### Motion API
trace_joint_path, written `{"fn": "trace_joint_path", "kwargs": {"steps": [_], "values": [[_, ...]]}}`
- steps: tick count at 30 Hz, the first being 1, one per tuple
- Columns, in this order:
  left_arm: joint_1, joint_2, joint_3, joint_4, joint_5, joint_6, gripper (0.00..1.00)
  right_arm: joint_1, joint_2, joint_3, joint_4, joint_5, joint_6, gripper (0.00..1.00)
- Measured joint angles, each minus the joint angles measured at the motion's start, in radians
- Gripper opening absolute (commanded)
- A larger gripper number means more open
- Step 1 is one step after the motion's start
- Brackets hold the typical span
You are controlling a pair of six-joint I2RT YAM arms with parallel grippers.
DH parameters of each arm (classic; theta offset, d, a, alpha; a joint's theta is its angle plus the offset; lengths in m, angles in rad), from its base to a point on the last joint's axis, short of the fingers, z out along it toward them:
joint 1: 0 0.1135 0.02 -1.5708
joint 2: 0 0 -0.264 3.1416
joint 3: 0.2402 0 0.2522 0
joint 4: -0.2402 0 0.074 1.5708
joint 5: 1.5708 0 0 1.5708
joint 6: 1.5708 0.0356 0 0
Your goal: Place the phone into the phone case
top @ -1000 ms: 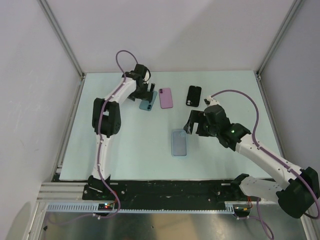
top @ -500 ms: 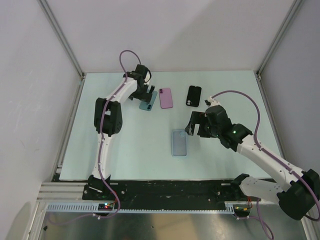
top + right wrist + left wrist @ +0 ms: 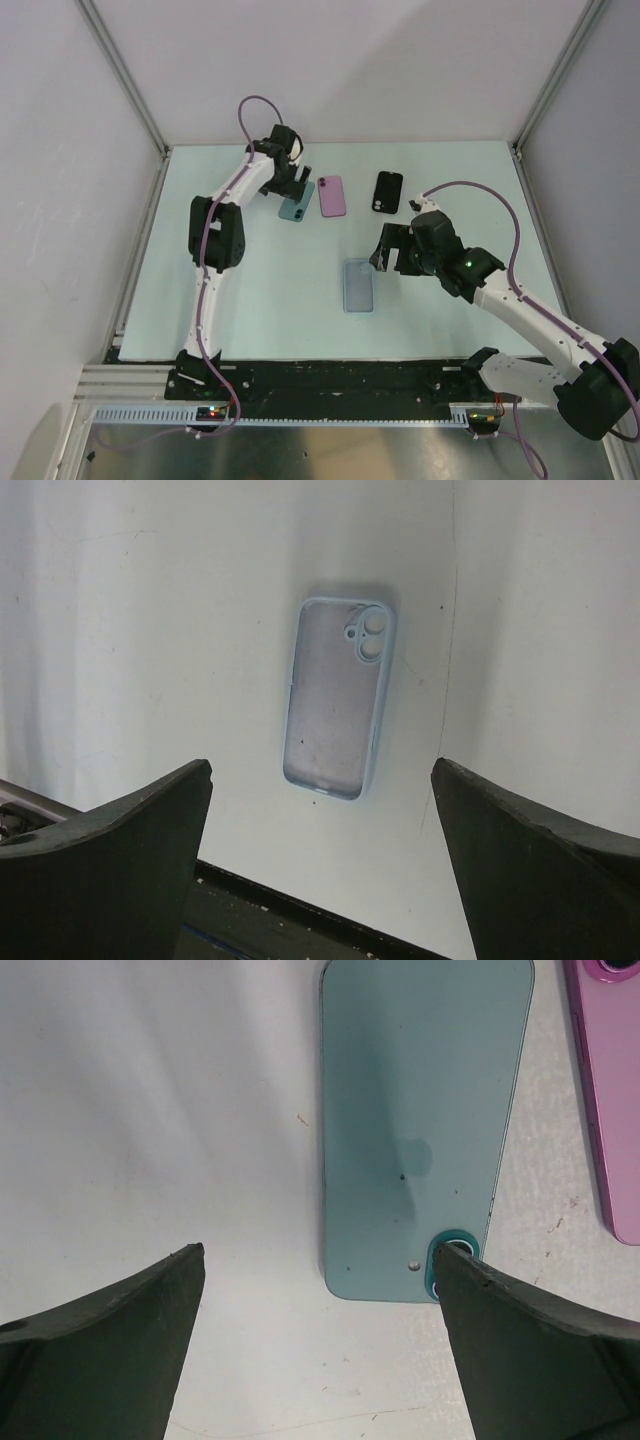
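A teal phone (image 3: 294, 208) (image 3: 420, 1130) lies back up at the far left of the table, its camera ring by my right fingertip (image 3: 470, 1280). My left gripper (image 3: 289, 186) (image 3: 320, 1252) hovers over its camera end, open, with nothing between the jaws. An empty pale blue phone case (image 3: 359, 285) (image 3: 338, 710) lies hollow side up in the middle of the table. My right gripper (image 3: 386, 250) (image 3: 322, 765) hangs open above and to the right of the case, holding nothing.
A pink phone (image 3: 332, 196) (image 3: 608, 1090) lies just right of the teal one. A black phone or case (image 3: 389, 191) lies further right. The table's black front edge (image 3: 300, 920) runs below the pale blue case.
The left gripper has shifted slightly toward the far side over the teal phone. The right gripper has barely moved. Both stay open.
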Motion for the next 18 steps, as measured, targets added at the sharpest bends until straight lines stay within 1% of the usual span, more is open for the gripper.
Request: {"fn": "trace_joint_path", "kwargs": {"steps": [6,12,18], "values": [[0.0,0.003,0.011,-0.001,-0.005,0.001,1.0,0.0,0.0,-0.002,0.0,0.0,-0.005,0.97],[0.0,0.026,0.053,0.005,-0.023,0.0,1.0,-0.006,0.0,-0.002,0.0,-0.001,-0.008,0.97],[0.0,0.031,0.056,0.006,-0.031,0.0,1.0,-0.011,0.0,-0.01,0.001,-0.003,-0.01,0.97]]}}
